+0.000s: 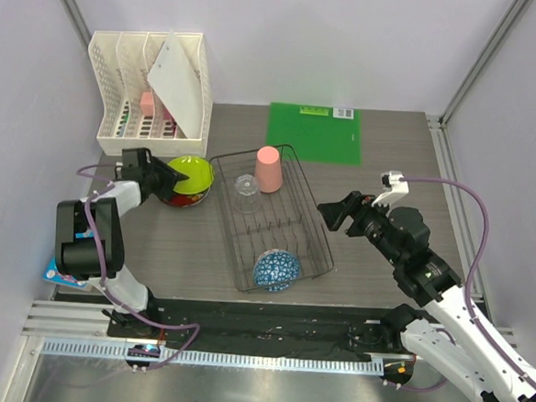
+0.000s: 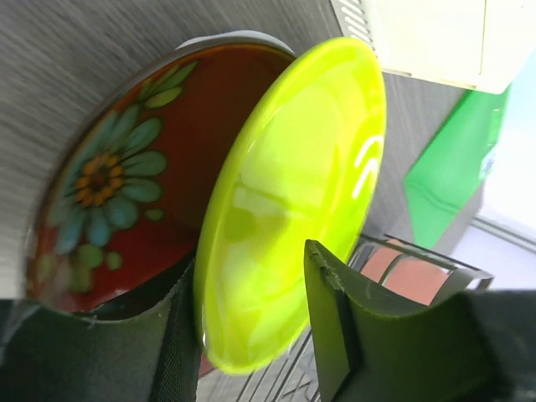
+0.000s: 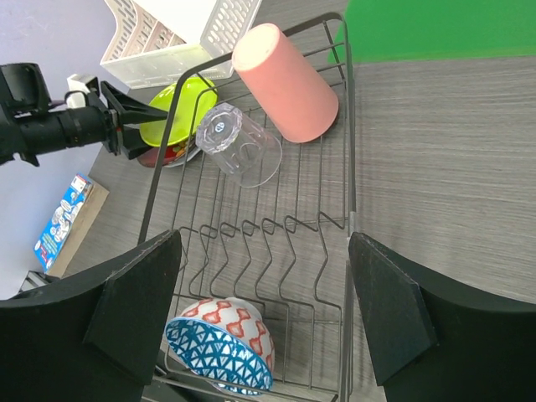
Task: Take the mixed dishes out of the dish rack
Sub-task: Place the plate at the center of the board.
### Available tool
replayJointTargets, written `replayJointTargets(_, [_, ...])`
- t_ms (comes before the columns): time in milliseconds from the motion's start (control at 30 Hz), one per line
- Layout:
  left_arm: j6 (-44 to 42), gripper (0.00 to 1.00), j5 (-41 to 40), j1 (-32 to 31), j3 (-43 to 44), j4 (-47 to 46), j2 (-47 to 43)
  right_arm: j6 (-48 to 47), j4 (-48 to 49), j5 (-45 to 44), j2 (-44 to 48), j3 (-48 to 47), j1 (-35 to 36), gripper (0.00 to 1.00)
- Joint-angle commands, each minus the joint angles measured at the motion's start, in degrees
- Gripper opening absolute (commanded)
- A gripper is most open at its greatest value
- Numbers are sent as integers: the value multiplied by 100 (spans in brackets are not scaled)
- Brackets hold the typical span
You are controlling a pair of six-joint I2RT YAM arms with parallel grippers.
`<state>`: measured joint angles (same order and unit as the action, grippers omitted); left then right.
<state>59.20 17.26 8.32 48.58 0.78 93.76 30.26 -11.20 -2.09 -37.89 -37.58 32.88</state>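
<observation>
We cannot tell if our left claw (image 2: pixel 255 276) grips the yellow-green plate (image 2: pixel 293 167) tilted on the red plate (image 2: pixel 109 176) beside the rack (image 3: pixel 349 167); dropped askew, it could slide; right claw (image 3: pixel 266 243) gapes empty.

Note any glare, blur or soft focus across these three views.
Left wrist: a bright curved glare streak on the yellow-green plate, and the green mat behind it looks soft. Right wrist: sharp on the rack, with small highlights on the glass. Top external: even light, faint shadows, no blur.
</observation>
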Motion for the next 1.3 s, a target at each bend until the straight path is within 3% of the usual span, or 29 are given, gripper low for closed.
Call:
replayJointTargets(0, [-479,50,-293,30,406,1194,-331,-29,267,-20,-17,40,-1,87])
replayJointTargets(233, [-708,55,-671,38,697,2364,-630,50,347,59,-87,76,-10,86])
replayJointTargets(500, [-620,54,-768,38,513,2787,-973,111,373,130,-87,146,-10,86])
replayJointTargets(767, [-567,55,-1013,-14,433,2937,-2545,112,347,138,-140,163,-10,86])
replayJointTargets(1067, [-857,54,-1014,-1094,451,2472,-3504,-38,373,121,-842,-231,-10,86])
replayJointTargets(1267, [-1358,57,-1435,-2096,714,2278,-3085,15,382,95,-1511,-697,-1,84])
